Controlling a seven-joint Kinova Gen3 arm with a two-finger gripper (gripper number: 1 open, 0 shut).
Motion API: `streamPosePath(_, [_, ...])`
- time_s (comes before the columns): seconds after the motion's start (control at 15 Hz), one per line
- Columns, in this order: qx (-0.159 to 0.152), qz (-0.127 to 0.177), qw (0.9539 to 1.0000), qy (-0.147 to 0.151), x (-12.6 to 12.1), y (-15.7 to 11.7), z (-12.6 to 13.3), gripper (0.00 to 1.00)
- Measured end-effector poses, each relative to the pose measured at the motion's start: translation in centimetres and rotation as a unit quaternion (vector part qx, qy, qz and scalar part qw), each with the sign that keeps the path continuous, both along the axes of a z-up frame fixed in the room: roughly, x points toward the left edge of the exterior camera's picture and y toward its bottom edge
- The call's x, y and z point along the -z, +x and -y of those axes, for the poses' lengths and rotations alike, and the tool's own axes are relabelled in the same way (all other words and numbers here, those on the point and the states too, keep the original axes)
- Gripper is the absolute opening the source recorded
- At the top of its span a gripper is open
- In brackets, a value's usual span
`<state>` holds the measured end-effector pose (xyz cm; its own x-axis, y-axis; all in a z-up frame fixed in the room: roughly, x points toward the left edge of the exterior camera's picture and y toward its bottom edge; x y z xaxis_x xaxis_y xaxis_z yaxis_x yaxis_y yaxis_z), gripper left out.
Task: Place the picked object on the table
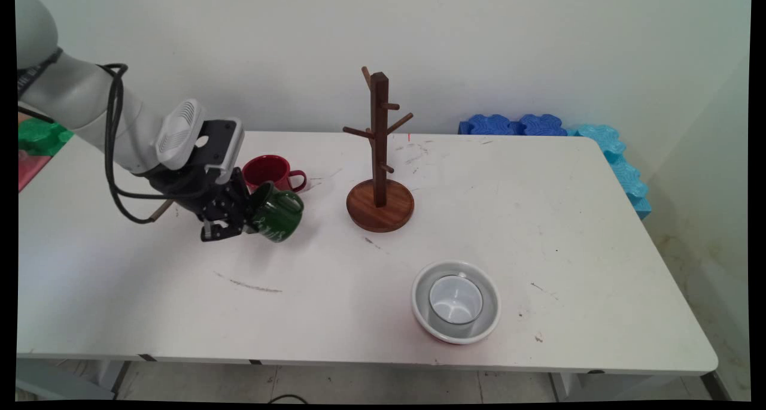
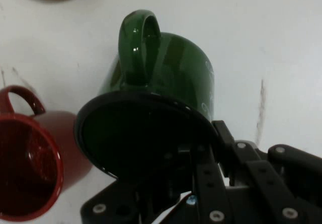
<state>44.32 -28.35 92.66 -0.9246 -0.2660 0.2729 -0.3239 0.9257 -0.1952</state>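
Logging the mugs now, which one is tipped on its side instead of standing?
The green mug, gripped at its rim by the end effector; the red mug stands upright.

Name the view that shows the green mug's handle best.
The hand view: the green mug fills it, its handle facing the camera whole. The main view shows the mug small and tilted in the end effector, its handle only a thin loop on top.

Three mugs: green mug (image 1: 279, 215), red mug (image 1: 272, 171), white mug (image 1: 455, 300); one bowl (image 1: 422, 285); one mug tree (image 1: 379, 152)
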Motion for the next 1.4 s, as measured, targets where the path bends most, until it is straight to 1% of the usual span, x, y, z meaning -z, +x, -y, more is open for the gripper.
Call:
streamPosePath(0.4, [0.001,0.056,0.9984,0.006,1.0,0.1,-0.4,0.0])
streamPosePath(0.87, [-0.008,0.095,0.9954,0.012,2.9,0.0,-0.4,0.0])
streamPosePath(1.4, [-0.01,0.123,0.9923,0.014,4.9,-0.2,-0.2,0.0])
